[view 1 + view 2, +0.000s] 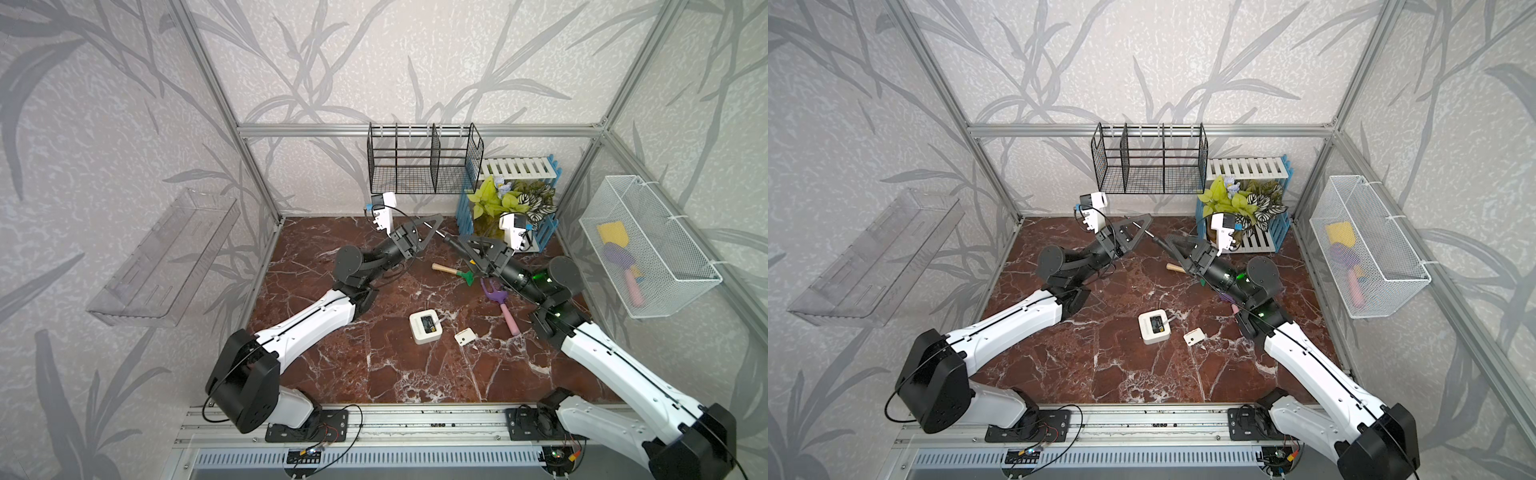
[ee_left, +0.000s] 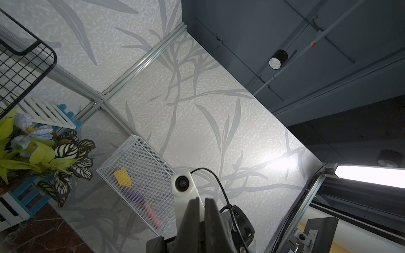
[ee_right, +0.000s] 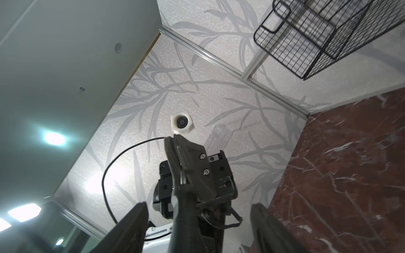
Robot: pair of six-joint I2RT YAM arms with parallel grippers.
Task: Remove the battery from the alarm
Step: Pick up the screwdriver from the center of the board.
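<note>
The alarm (image 1: 424, 328) (image 1: 1155, 328) lies face down on the marble floor, its dark back recess (image 1: 427, 323) facing up. The battery is too small to tell apart inside that recess. The white cover plate (image 1: 464, 336) lies to its right. Both grippers hang far behind the alarm, facing each other. My left gripper (image 1: 434, 224) (image 2: 202, 199) is shut on the metal shaft of a screwdriver (image 1: 448, 238) (image 3: 183, 210). My right gripper (image 1: 457, 245) (image 3: 197, 206) is open, its jaws standing wide on either side of the screwdriver's handle.
A green trowel with a wooden handle (image 1: 451, 271) and a purple fork with a pink handle (image 1: 500, 301) lie under the right arm. A black wire rack (image 1: 424, 162) and a plant (image 1: 511, 199) stand at the back. A white mesh basket (image 1: 648, 249) hangs on the right wall.
</note>
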